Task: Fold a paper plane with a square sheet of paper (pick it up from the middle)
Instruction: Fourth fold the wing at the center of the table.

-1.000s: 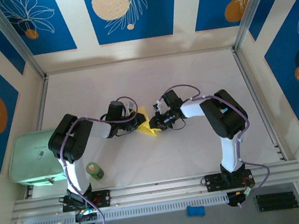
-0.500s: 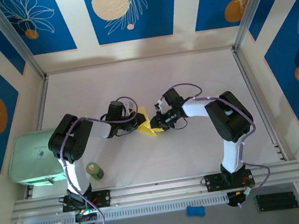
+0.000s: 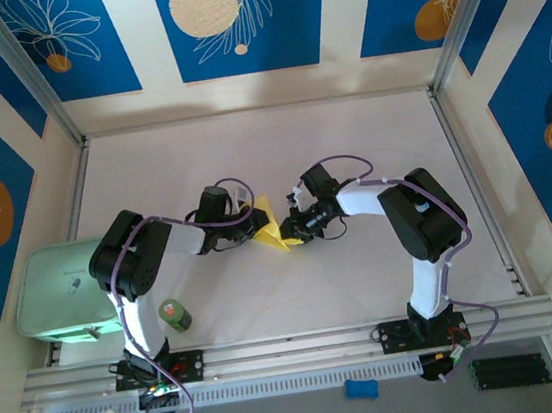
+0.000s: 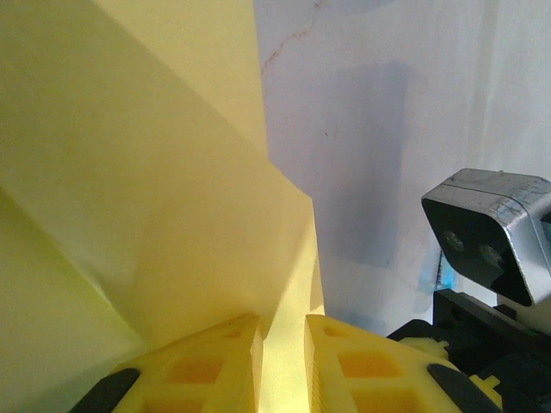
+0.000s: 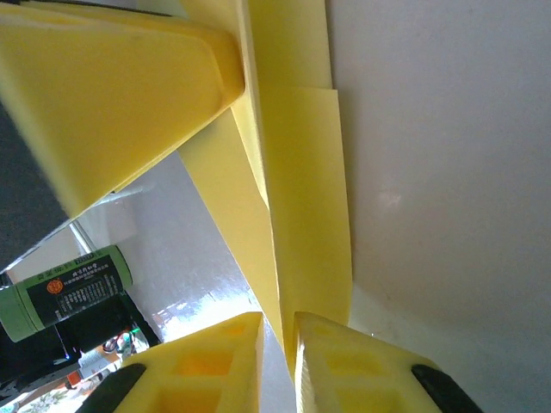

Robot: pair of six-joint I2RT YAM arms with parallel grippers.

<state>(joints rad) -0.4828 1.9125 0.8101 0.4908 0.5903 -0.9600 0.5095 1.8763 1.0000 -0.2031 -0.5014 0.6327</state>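
White table (image 3: 370,155) inside blue leaf-print walls, with a mint box (image 3: 60,293) and a green bottle (image 3: 174,315) at the near left. The sheet of paper (image 3: 272,229) is mid-table, between the two arms where they meet.

The left claw (image 4: 282,344) is closed on the sheet, which runs straight down between its pads. The right claw (image 5: 277,344) is also pinched on it, with a narrow folded strip passing between its fingers (image 5: 207,361). The two claws are close together, one on each side of the paper.

Step, as I judge it: mid-fold. The plane is not finished, and both claws are holding the part-folded sheet to set the next crease.

Next move probably needs one claw to anchor while the other carries its flap over. The edges have to stay lined up, and the pull must be gentle because thin paper can slip or tear.

Look of the paper: pale yellow, plain and several layers thick. The left wrist view shows crisp diagonal creases, and the right wrist view shows a stepped layered edge (image 5: 301,172). From above it is small, with a point toward the near side. The exact shape is too small to tell.
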